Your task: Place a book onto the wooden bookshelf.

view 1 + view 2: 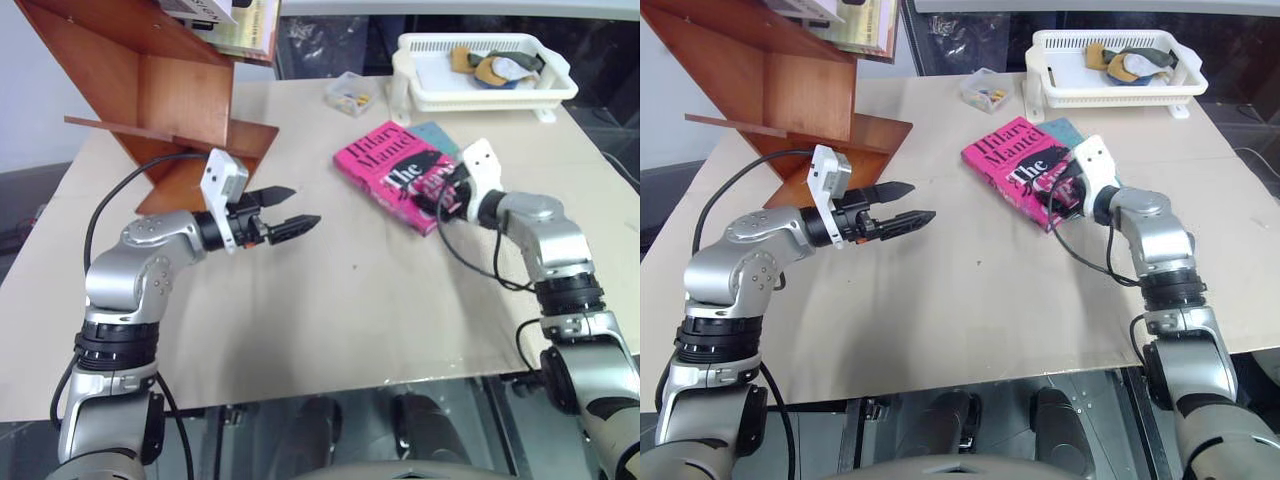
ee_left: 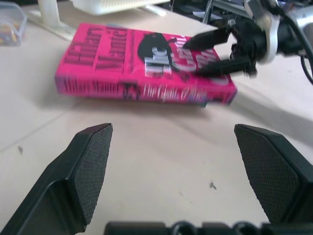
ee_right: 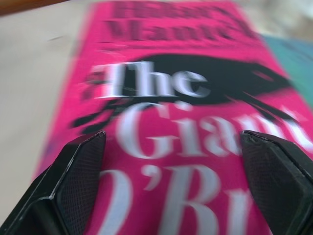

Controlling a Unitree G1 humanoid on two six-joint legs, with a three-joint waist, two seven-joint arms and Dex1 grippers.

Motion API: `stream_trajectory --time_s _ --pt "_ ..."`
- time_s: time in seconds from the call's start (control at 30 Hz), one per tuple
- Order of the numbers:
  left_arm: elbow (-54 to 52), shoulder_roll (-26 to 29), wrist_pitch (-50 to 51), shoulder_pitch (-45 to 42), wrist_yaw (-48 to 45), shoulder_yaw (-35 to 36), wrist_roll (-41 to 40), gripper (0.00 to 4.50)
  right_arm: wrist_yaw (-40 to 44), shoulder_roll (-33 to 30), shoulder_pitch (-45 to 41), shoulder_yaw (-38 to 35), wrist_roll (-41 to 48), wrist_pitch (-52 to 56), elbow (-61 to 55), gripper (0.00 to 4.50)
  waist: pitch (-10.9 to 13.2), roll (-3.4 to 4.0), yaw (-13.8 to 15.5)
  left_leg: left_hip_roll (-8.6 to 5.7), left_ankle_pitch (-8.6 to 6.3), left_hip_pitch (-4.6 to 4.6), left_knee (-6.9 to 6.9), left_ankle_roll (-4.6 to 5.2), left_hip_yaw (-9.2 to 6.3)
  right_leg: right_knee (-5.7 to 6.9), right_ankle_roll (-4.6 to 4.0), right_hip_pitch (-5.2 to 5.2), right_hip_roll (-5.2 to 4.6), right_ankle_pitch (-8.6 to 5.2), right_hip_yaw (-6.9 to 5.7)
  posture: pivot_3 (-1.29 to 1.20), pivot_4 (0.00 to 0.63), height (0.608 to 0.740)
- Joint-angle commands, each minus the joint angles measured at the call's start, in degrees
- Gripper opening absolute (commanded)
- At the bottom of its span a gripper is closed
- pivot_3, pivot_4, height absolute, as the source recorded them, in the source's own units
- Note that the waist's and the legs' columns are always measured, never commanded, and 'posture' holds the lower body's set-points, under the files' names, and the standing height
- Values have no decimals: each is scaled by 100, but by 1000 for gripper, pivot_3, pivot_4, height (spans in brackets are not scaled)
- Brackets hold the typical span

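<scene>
Right gripper [image 1: 447,196] sits over the near end of the book [image 1: 395,170], fingers spread wide with nothing between them; in its wrist view both pads [image 3: 80,166] hang just above the pink cover. I judge nothing gripped yet, so the task is barely begun: the book lies flat on the table [image 1: 330,320], resting partly on a teal-green book [image 1: 437,134], well apart from the wooden bookshelf [image 1: 150,90]. Left to do, as I read it: grasp, lift, carry across, set on a board.

Right forearm reaches forward, wrist angled inward toward the book. Left gripper [image 1: 288,210] hovers above bare table between shelf and book, fingers wide apart, empty, pointing across at the book's spine. White basket [image 1: 480,80] stands beyond the book.
</scene>
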Motion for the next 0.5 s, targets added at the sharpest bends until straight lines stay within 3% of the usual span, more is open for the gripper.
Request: stream_trajectory --time_s 0.03,0.33,0.5 --pt "-205 40 -132 -47 10 80 -53 4409 -123 -88 -124 -258 147 192 178 4500 0 0 -9 0 0 0 0 0 0 -1 0 0 0 0 0 0 150 740" --pt "-229 8 -153 -4 29 99 -73 4409 394 -375 -88 -147 236 36 81 4500 0 0 -16 0 0 -1 -1 1 2 -2 0 1 1 0 1 0 150 740" --pt "-234 -6 -144 3 49 96 -84 4409 1595 -711 264 449 429 -200 -1169 4500 1 1 -25 2 -1 -11 -4 1 2 -2 0 -11 2 0 2 0 150 740"
